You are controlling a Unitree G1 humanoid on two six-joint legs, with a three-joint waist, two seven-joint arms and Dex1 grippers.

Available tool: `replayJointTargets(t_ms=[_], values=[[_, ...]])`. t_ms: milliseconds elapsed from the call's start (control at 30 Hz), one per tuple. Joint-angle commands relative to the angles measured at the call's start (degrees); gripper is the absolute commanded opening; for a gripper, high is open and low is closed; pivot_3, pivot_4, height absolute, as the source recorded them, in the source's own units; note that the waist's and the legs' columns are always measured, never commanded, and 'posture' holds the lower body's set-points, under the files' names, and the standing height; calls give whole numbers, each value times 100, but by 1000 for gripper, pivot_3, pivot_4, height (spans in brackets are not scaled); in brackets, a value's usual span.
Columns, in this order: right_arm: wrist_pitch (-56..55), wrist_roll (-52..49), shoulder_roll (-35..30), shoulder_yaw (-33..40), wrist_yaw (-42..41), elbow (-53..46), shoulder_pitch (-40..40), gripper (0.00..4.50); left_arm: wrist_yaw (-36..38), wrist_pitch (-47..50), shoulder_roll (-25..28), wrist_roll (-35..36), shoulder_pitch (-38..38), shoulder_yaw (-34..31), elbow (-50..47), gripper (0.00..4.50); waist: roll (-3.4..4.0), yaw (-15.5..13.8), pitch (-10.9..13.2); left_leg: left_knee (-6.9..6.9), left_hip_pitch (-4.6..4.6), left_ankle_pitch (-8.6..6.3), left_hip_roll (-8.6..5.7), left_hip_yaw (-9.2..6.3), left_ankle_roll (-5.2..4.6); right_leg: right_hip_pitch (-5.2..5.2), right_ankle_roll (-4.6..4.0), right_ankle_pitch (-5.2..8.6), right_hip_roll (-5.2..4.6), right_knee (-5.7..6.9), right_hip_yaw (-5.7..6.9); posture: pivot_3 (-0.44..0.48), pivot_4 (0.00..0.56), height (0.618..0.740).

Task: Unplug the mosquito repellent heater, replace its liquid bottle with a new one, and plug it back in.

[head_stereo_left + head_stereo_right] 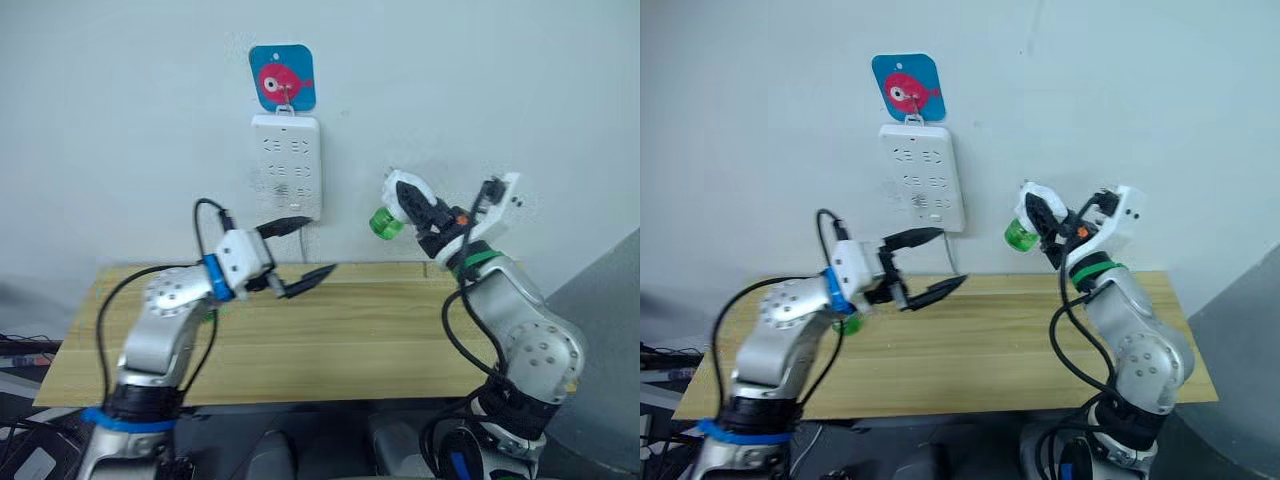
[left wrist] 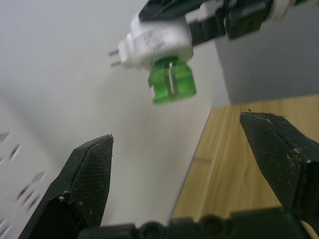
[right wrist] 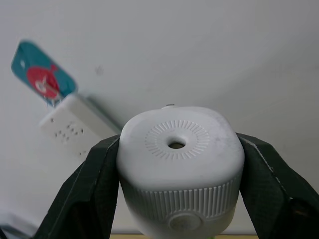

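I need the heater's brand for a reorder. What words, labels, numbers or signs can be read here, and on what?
None can be read.
The mosquito repellent heater, held in the right pincer: no lettering on the face that shows.
Its green bottle: no label visible.
The power strip on the wall: sockets, no legible marks.
The blue hanger card: a red fish picture, no words.

Plain white wall (image 1: 480,90) behind a light wooden table (image 1: 350,340) set against it. A white power strip (image 1: 287,165) hangs upright on the wall, below a blue card (image 1: 283,77) bearing a red fish. Grey panel (image 1: 610,300) at right.
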State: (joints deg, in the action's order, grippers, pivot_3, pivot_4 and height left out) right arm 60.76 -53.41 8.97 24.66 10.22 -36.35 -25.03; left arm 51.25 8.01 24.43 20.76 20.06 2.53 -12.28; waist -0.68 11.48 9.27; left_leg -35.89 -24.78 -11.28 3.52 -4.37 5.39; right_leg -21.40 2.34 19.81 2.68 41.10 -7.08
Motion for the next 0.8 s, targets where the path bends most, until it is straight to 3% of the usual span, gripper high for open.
replayJointTargets(t_ms=[33, 267, 500, 800], values=[[-465, -1632, 562, 120, 1003, -208, 232, 2936, -234, -120, -281, 3, 245, 115, -52, 4500, 21, 88, 13, 2, 0, 0, 3, 1, 0, -2, 0, 0, 3, 0, -2, -262, 177, 732], [-1589, -3385, 14, -549, 2249, -261, 680, 2936, -300, -154, -650, 47, 618, 196, 270, 4500, 45, 280, 51, 6, 0, -1, 4, 4, -3, -3, 22, 16, 10, -2, -9, -280, 186, 732], [-2430, -3916, -421, -1048, 2604, -306, 864, 2936, -144, -236, -749, -16, 863, 324, 502, 4500, 55, 287, 76, 3, 0, -1, 3, 9, -2, -3, 26, 18, 10, -6, -14, -287, 189, 732], [-3069, -4150, -911, -1450, 2637, -260, 905, 2936, -463, -273, -1057, -179, 898, 497, 566, 4500, 51, 279, 101, 9, -1, -1, 3, 8, -3, -3, 27, 18, 10, -15, -14, -287, 186, 732]])
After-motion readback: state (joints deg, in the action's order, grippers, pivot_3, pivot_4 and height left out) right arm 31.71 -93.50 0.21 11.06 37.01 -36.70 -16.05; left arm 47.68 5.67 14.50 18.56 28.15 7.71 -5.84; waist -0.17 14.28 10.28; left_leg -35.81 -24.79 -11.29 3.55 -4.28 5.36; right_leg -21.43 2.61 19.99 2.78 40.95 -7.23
